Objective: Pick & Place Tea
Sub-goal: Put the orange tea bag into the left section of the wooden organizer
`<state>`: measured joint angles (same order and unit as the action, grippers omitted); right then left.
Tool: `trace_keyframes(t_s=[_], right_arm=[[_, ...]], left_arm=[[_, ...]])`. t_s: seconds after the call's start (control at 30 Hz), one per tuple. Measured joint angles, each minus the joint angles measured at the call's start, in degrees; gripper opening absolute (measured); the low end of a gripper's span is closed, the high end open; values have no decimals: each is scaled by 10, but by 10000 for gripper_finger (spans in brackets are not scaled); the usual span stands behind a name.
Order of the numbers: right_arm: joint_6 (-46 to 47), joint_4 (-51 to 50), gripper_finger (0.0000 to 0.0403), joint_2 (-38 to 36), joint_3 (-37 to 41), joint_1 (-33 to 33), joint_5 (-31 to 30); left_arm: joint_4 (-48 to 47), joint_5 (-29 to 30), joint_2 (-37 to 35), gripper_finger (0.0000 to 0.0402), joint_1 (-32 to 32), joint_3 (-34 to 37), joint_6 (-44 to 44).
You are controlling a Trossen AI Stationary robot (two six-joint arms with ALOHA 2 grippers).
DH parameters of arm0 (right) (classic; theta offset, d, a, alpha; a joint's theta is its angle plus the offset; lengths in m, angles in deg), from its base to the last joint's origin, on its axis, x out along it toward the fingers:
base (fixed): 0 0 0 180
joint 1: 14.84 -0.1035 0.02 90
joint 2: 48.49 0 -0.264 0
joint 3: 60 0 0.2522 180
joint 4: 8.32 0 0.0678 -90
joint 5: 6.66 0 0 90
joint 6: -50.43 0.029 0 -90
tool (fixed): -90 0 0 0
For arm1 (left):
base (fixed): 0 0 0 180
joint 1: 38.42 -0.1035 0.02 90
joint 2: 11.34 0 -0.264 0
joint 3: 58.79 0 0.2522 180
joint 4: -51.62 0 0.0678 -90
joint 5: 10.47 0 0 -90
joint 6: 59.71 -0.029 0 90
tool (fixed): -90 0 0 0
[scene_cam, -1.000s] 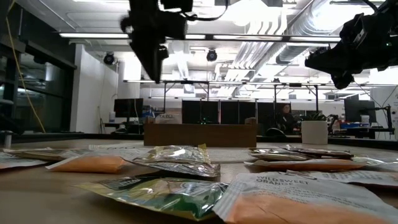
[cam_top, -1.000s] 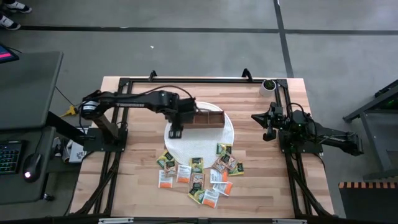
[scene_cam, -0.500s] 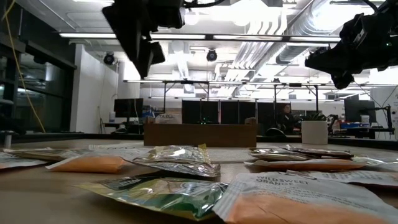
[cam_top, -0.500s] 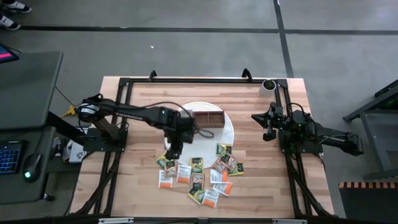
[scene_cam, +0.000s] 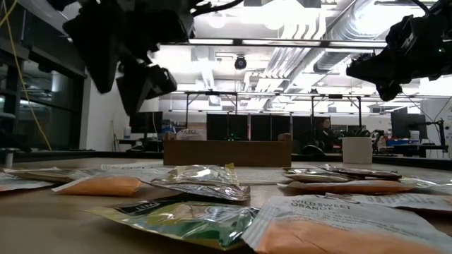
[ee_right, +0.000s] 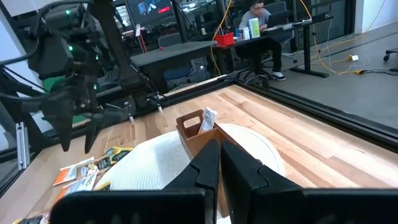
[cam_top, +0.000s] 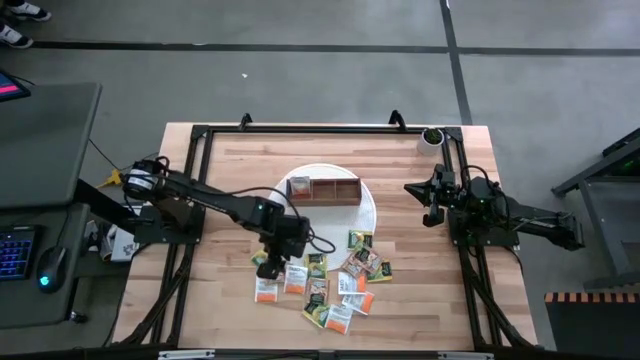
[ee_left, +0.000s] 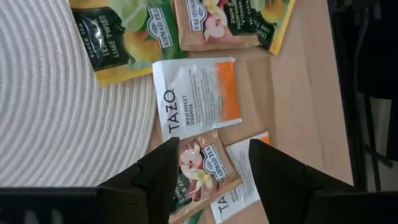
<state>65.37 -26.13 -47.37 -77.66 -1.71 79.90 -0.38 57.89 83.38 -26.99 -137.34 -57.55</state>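
Several tea packets (cam_top: 325, 282) in green, orange, white and brown lie flat in a loose pile on the table's near middle. My left gripper (cam_top: 268, 262) hangs open above the pile's left end and touches nothing. In the left wrist view its fingers stand on either side of a brown packet (ee_left: 202, 167), next to a white-and-orange packet (ee_left: 196, 96). The wooden box (cam_top: 322, 189) rests on a white round mat (cam_top: 365, 212), with a white packet (cam_top: 298, 186) in its left compartment. My right gripper (cam_top: 425, 200) is shut and waits at the table's right side.
A small white cup with a plant (cam_top: 431, 136) stands at the far right corner. Black frame rails (cam_top: 300, 128) run along the far, left and right edges. Bare wood lies left of the pile and along the near edge. The mat (ee_left: 56, 112) borders the pile.
My left gripper has left the box and swung toward the table's near edge, sinking and tipping steeply down until it hangs over the left end of the tea pile. The box's left compartment, earlier covered by the gripper, now shows a white packet.
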Motion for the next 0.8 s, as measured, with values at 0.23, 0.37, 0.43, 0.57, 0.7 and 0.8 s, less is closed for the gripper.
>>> trace_keyframes(t_s=[0.23, 0.37, 0.43, 0.57, 0.7, 0.8], right_arm=[[0, 0, 12, 0, 0, 0, 0], [0, 0, 12, 0, 0, 0, 0], [0, 0, 12, 0, 0, 0, 0], [0, 0, 12, 0, 0, 0, 0], [0, 0, 12, 0, 0, 0, 0], [0, 0, 12, 0, 0, 0, 0]], left_arm=[[45, 4, 0, 258, -1, 35, 27], [56, 10, 3, 281, -2, 43, 41], [64, 12, 18, 284, -2, 43, 54], [89, 6, 43, 284, -1, 42, 82], [109, 3, 57, 285, -1, 43, 105], [112, 7, 58, 285, 0, 43, 117]])
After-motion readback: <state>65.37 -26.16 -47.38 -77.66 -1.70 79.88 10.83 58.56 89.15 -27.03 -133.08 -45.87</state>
